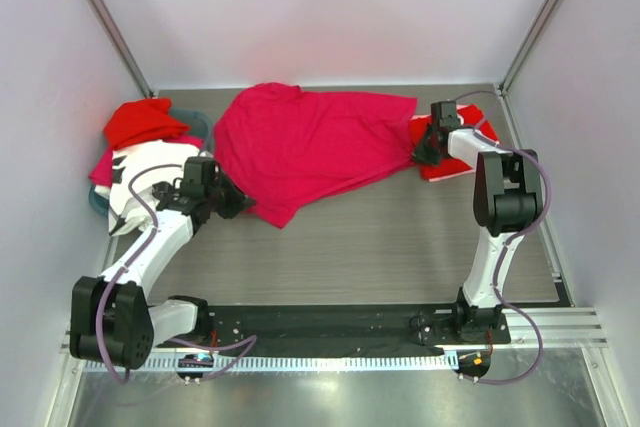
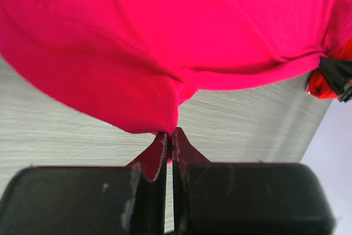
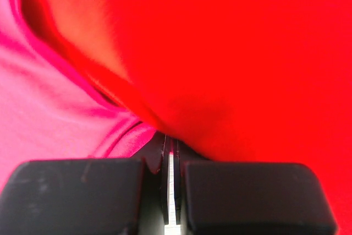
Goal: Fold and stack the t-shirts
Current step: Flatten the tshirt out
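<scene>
Woodgrain table (image 1: pixel 400 247) bears pink t-shirt (image 1: pixel 300 147), white walls (image 1: pixel 350 7) around.

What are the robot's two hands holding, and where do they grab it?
Both hold the pink t-shirt: the left gripper pinches its left edge, the right gripper its right end.

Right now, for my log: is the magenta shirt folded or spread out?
Spread, rumpled: the magenta shirt lies open on the table, ends pinched by left fingers and right fingers.
</scene>
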`<state>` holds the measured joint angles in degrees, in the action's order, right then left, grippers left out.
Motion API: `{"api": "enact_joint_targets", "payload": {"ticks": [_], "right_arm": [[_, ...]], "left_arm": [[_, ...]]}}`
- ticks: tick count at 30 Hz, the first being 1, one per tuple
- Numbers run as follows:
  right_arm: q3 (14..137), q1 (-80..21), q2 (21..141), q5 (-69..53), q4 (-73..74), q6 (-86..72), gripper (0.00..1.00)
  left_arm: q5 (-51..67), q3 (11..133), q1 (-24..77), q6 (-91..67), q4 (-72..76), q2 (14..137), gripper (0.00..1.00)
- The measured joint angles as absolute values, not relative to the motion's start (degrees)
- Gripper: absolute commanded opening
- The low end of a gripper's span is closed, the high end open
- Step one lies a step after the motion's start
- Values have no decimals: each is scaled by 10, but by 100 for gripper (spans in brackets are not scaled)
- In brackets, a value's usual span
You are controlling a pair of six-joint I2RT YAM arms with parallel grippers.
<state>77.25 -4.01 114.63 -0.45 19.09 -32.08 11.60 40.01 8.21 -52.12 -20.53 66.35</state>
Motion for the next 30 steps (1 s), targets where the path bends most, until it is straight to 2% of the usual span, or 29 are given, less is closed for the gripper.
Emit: {"api": "enact_joint_targets", "payload": {"ticks": [6,12,17,24,30], "right_arm": [[775,10,1147,6,195,-320,1],[773,15,1143,32,198,-317,1],[776,-25,1141,62,209,-296,1],[777,-137,1138,60,224,-288,1],[683,-152,1063,66,225,-305,1]], "left_arm": [[116,409,104,-525,-185,683,0],[109,433,104,-507,-198,693,0],[111,455,79,-490,-208,693,0],[119,455,-71,-486,-250,686,0],[119,451,-78,-469,-274,615,0]]}}
